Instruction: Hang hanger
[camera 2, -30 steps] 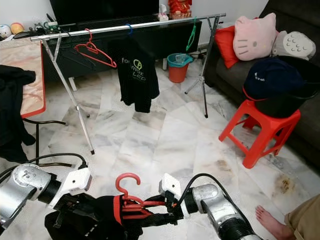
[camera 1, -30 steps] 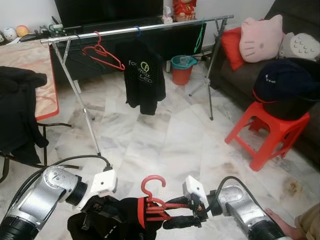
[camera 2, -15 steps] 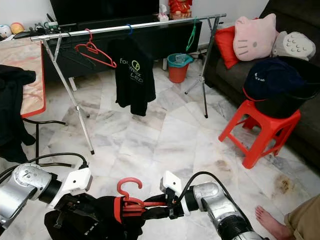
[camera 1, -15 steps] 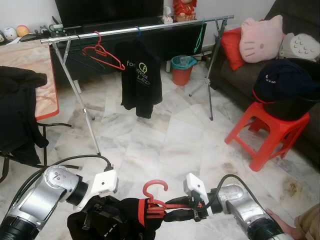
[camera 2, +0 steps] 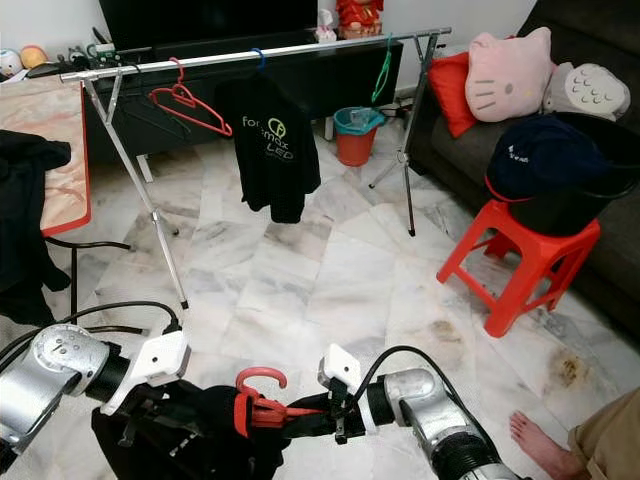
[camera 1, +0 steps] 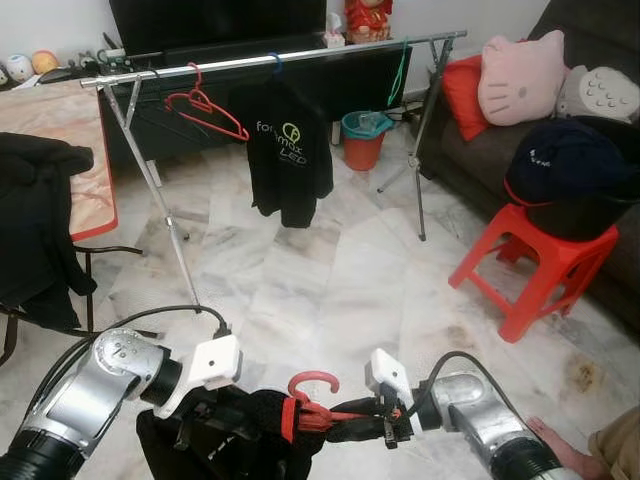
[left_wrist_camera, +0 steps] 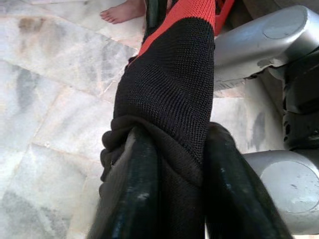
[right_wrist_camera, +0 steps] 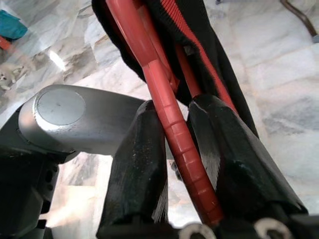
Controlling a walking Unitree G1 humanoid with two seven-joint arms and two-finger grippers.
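Note:
A red hanger [camera 1: 312,399] sits inside a black garment with a red collar [camera 1: 262,436], low in front of me. My right gripper [camera 1: 350,432] is shut on the hanger's red bar [right_wrist_camera: 167,130]. My left gripper [camera 1: 205,434] is shut on the black garment [left_wrist_camera: 169,114], its fingers [left_wrist_camera: 227,194] pinching the knit fabric. The hanger's hook points up. Farther back stands a metal clothes rail [camera 1: 270,60] carrying a red hanger [camera 1: 205,105], a black T-shirt [camera 1: 292,157] and a green hanger [camera 1: 399,70].
A red stool [camera 1: 530,265] with a black bucket and a dark cap [camera 1: 570,165] stands at the right by a sofa. A chair draped in black clothes [camera 1: 35,235] is at the left. An orange bin [camera 1: 363,137] sits behind the rail. A person's bare foot [camera 2: 535,440] is at the lower right.
The hanger and garment have sunk lower between my grippers, and the hook tilts more. The T-shirt on the rail has swung slightly.

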